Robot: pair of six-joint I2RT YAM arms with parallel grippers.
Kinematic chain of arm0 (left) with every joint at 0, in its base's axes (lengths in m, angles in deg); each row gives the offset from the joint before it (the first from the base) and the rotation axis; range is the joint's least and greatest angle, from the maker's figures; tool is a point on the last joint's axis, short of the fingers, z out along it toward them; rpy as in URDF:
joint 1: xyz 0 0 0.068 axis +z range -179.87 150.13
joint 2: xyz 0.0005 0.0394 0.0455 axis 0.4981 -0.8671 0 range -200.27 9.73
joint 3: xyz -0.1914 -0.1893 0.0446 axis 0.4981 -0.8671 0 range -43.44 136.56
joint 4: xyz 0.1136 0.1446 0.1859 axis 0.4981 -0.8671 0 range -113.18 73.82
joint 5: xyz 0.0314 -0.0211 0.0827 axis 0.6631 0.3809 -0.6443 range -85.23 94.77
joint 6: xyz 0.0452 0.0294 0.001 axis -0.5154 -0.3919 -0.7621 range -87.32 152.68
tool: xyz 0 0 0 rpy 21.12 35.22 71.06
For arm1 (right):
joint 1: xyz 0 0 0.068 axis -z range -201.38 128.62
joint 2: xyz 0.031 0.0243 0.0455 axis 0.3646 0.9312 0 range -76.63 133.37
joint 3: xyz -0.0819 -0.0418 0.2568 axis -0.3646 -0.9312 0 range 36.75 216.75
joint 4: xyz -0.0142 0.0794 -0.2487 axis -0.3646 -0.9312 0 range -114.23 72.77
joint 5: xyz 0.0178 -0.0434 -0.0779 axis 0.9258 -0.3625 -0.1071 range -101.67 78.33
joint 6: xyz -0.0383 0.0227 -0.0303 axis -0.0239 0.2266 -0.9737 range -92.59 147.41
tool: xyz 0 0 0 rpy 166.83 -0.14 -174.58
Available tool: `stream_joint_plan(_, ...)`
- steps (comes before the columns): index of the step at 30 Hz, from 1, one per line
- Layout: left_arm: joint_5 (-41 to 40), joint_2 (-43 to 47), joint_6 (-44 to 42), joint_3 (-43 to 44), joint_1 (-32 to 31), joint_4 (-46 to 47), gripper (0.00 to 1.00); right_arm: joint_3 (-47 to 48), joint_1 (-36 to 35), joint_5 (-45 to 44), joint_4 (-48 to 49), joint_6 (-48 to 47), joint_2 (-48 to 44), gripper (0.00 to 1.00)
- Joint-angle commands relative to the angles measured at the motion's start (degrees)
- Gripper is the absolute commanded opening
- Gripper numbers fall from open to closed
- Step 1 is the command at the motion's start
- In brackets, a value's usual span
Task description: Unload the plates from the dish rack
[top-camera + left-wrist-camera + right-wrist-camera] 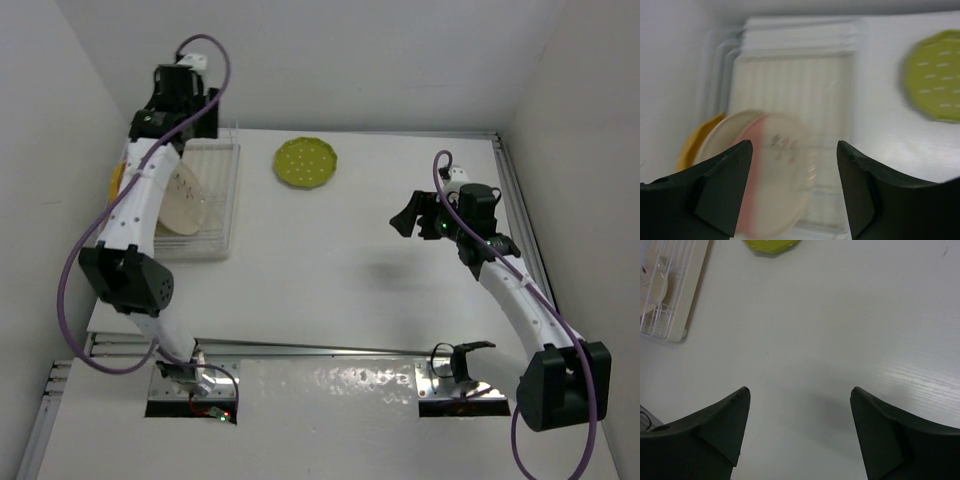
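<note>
The dish rack stands at the table's far left and fills the left wrist view. Three plates lean in it: an orange-yellow one, a plain cream one and a cream one with pink edge. From above I see the cream plate and an edge of the orange one. The lime green plate lies flat on the table right of the rack. My left gripper is open above the rack, over the pink-edged plate. My right gripper is open and empty over bare table.
White walls close in the table at the back, left and right. The rack's corner and the green plate's edge show at the top of the right wrist view. The left arm stretches over the rack's left side.
</note>
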Motion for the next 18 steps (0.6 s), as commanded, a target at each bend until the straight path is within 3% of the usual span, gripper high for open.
stream_joint_plan(1, -10.56, 7.52, -0.6, -9.33, 4.47, -0.81, 0.66, -0.95, -0.33, 2.48, 3.72, 0.71, -0.64, 0.8)
stream_joint_plan(4, -14.27, 12.62, -0.17, -17.78, 5.69, 3.78, 0.66, 0.01, -0.42, 3.27, 2.85, -0.25, -0.03, 0.8)
stream_joint_plan(10, -11.73, 15.17, 4.83, -26.12, 13.42, 5.37, 0.61, 3.35, -0.68, 3.71, 0.03, -0.61, 1.38, 0.79)
stream_joint_plan(13, -10.49, 17.55, 5.02, -29.47, 14.23, 9.76, 0.61, 3.97, -1.12, 3.71, -0.05, 0.01, 1.29, 0.78)
stream_joint_plan(18, -5.67, 17.91, 3.7, -30.36, 14.4, 9.07, 0.59, 2.31, -2.44, 0.99, 1.08, 1.85, -0.11, 0.77)
